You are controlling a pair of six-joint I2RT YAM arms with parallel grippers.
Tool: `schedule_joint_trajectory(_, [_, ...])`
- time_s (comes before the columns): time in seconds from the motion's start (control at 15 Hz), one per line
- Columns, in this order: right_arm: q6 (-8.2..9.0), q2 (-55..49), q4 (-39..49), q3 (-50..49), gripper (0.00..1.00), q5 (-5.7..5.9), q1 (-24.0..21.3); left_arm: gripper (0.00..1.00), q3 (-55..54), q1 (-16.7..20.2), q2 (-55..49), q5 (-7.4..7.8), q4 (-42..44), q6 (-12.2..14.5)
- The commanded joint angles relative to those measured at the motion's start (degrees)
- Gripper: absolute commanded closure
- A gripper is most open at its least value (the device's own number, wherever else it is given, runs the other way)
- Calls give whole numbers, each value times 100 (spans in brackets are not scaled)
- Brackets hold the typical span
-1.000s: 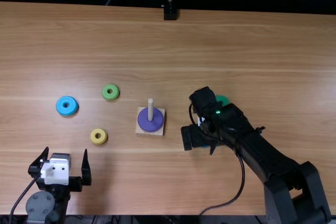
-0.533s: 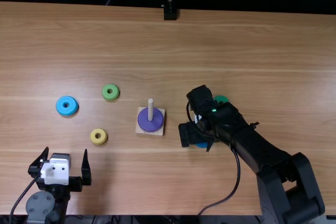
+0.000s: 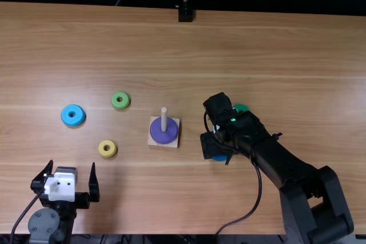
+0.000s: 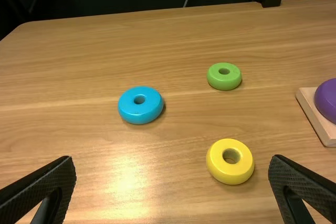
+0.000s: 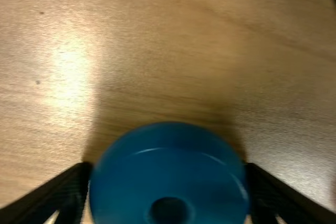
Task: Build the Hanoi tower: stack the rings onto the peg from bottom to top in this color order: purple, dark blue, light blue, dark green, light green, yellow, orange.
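In the top view, my right gripper (image 3: 214, 149) is low over the table right of the peg base, partly covering the dark blue ring (image 3: 219, 158). The right wrist view has that ring (image 5: 168, 182) between the gripper's fingers (image 5: 168, 172). The purple ring (image 3: 164, 131) lies around the peg (image 3: 164, 117) on its wooden base (image 3: 162, 144). My left gripper (image 3: 72, 166) stands open at the near left; its wrist view shows the gripper (image 4: 172, 161) with fingers wide apart. Light blue (image 3: 73, 115), light green (image 3: 120, 100) and yellow (image 3: 107, 148) rings lie on the table.
The dark green ring (image 3: 241, 108) is partly hidden under the right arm, beyond the dark blue one. A bit of orange-yellow shows beside the right gripper. A black stand (image 3: 185, 14) is at the table's far edge.
The right arm has shifted slightly left, then stopped. Its visible finger has moved right, in against the dark blue ring; the gripper is closing on it. The left arm has stayed still.
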Motion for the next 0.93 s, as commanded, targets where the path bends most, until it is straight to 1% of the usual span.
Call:
schedule_joint_trajectory(0.0, [15, 66, -41, 80, 99, 243, -36, 0, -617, -5, -67, -13, -442, 17])
schedule_joint_trajectory(0.13, [15, 31, 1, 115, 100, 222, -28, 0, -617, -5, -67, -13, -442, 17])
schedule_joint_trajectory(0.27, [-17, -4, -231, 484, 100, 222, 25, 0, -617, -5, -67, -13, -442, 17])
schedule_joint_trajectory(0.53, [-59, -409, -1602, 1609, 100, 201, 69, 0, -617, -5, -67, -13, -442, 17])
schedule_joint_trajectory(0.67, [-59, -409, -2002, 2277, 99, 190, 350, 0, -617, -5, -67, -13, -442, 17])
schedule_joint_trajectory(0.73, [-59, -409, -2277, 2646, 97, 190, 438, 0, -617, -5, -67, -13, -442, 17])
schedule_joint_trajectory(0.87, [-59, -347, -2909, 3428, 97, 180, 667, 0, -617, -5, -67, -13, -442, 17])
